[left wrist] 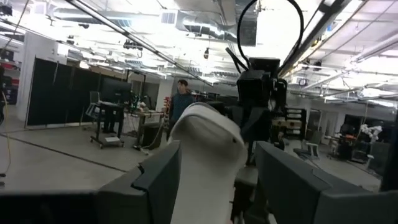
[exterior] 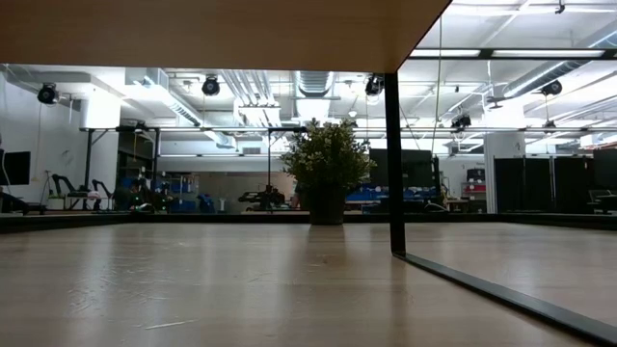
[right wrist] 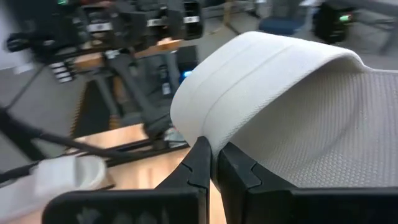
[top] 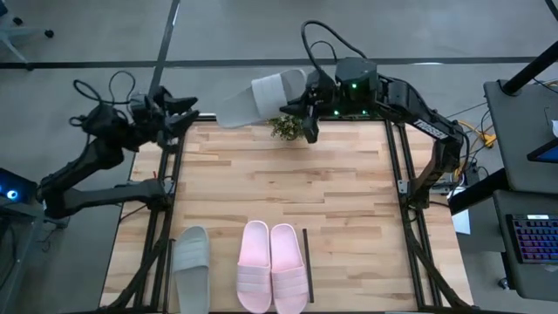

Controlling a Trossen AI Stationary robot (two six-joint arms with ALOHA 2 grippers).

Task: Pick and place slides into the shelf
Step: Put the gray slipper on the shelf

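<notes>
My right gripper [top: 302, 92] is shut on a grey-green slide [top: 257, 98] held in the air over the table's far edge. My left gripper [top: 190, 113] is open at the far left corner and points at that slide's free end [top: 222, 115]. In the left wrist view the slide [left wrist: 202, 155] shows between my left fingers [left wrist: 158, 180]; I cannot tell whether they touch it. The second grey-green slide [top: 192, 262] and the pink pair [top: 272, 266] lie sole-down near the front edge. The shelf's black upright bar [exterior: 394, 164] shows in the low view. My right gripper pinches the edge of the slide's wide strap [right wrist: 205, 127] between its two fingers [right wrist: 198, 163]. It comes from the table's right side, roughly level. The slide is lifted clear of the table and reaches out from the fingers toward my left gripper.
A small potted plant [top: 286, 127] stands at the table's far edge, just below the held slide; it also shows in the low view [exterior: 326, 172]. A thin black bar [top: 307, 253] lies right of the pink pair. Black frame rails [top: 397, 157] run along both table sides.
</notes>
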